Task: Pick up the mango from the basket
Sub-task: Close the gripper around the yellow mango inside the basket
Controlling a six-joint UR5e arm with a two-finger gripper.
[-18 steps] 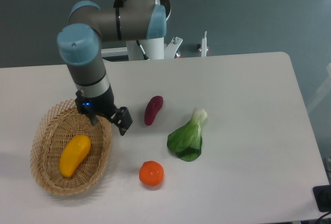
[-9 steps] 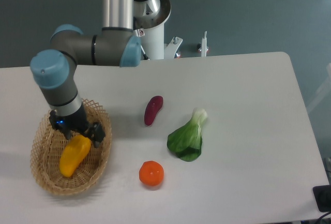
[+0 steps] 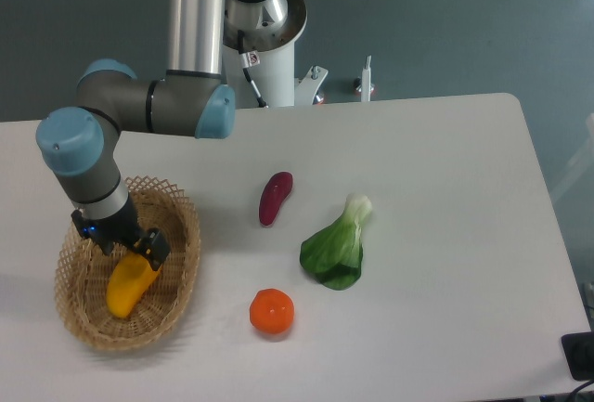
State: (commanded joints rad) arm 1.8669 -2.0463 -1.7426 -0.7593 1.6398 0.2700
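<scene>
The basket [image 3: 88, 314] is light tan woven wicker, rough and open at its rim. Inside it, the mango [image 3: 128, 283] has a smooth, slightly glossy yellow-orange skin. The arm [image 3: 148, 105] above the basket shows matt grey metal joints, pale blue plastic caps and a polished silver tube. The bench [image 3: 436, 188] is smooth, matt white.

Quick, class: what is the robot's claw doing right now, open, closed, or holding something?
Claw: down in the basket at the upper end of the mango; it is open, not closed on the fruit.
</scene>
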